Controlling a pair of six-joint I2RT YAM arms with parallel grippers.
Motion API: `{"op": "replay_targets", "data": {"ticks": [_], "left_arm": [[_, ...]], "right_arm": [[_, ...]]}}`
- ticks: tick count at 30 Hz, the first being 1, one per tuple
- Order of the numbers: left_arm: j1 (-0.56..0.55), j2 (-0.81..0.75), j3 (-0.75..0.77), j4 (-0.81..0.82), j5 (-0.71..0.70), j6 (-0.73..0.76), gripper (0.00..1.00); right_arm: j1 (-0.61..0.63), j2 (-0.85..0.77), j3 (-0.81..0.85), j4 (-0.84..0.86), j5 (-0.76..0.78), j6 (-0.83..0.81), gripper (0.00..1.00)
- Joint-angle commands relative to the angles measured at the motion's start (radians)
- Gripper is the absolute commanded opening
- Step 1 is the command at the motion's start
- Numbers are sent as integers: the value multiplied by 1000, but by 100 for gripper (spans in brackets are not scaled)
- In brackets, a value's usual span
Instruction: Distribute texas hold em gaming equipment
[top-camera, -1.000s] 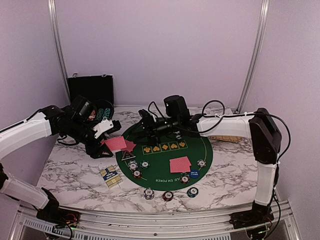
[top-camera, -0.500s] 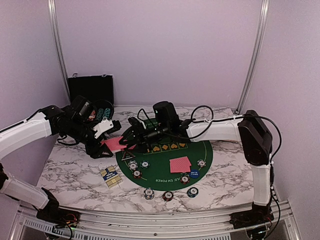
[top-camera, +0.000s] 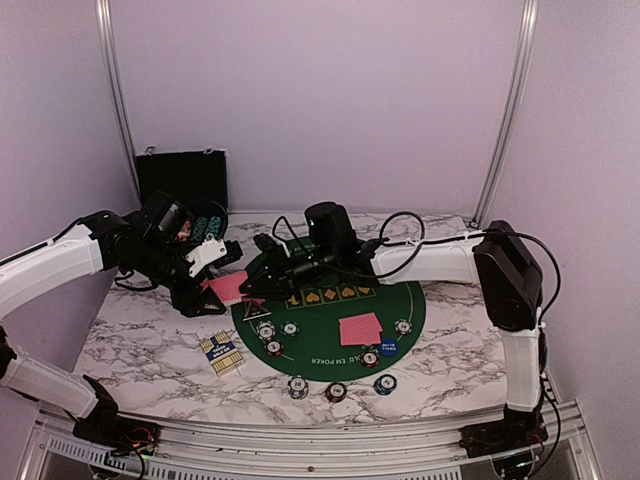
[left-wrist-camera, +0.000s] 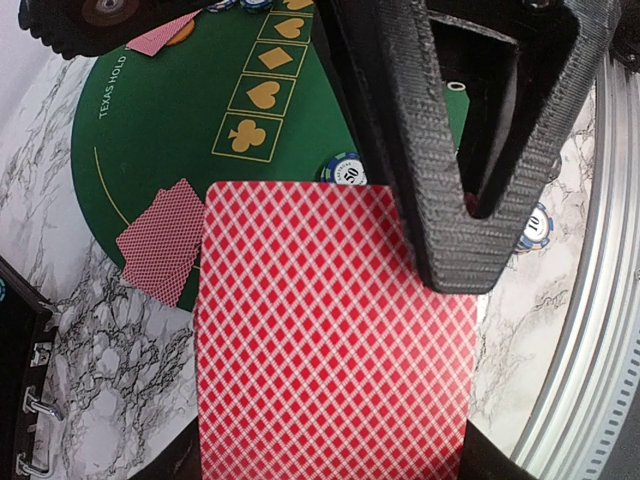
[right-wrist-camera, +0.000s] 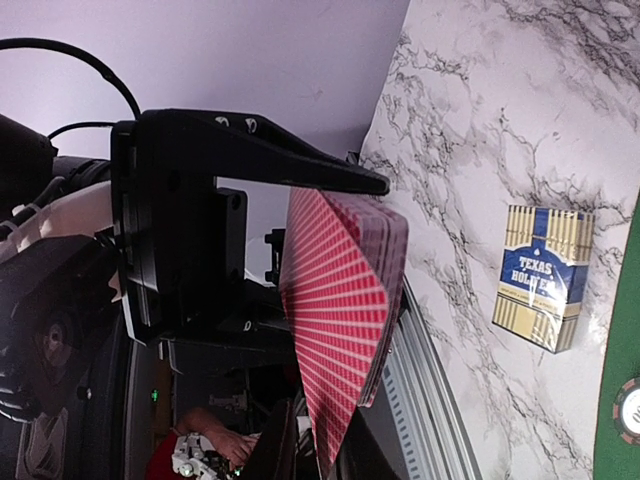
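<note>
Above the table (top-camera: 140, 340) beside the green mat (top-camera: 330, 320), the left claw (top-camera: 218, 272) clamps a deck of red-backed cards (left-wrist-camera: 330, 340), offering it to the right claw (top-camera: 252, 285), whose jaws flank its edge, grip impossible to tell, apparently to draw one off.

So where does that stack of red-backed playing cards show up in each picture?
Top external: stack of red-backed playing cards, left of centre, at the round green felt mat's left rim.
Left wrist: fills the lower middle, backs facing the camera.
Right wrist: centre, seen nearly edge-on.
Shared landmark: the green mat, in all three.
</note>
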Motion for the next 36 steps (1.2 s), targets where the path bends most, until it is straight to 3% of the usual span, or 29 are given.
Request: {"op": "replay_targets", "data": {"ticks": [1,8,28,36], "left_arm": [[4,-21,10,16,5,1,0],[4,-22,10,16,4,2,0],[4,-26,2,16,2,5,0],[4,-28,-1,16,2,4,0]], "right_arm": [[-4,-8,35,22,-10,-3,10],[-26,-30,6,-13,-8,-29,0],[-118,-124,-87,-147,2,-126,0],[-174,-179,-95,-336,35,-255,0]]}}
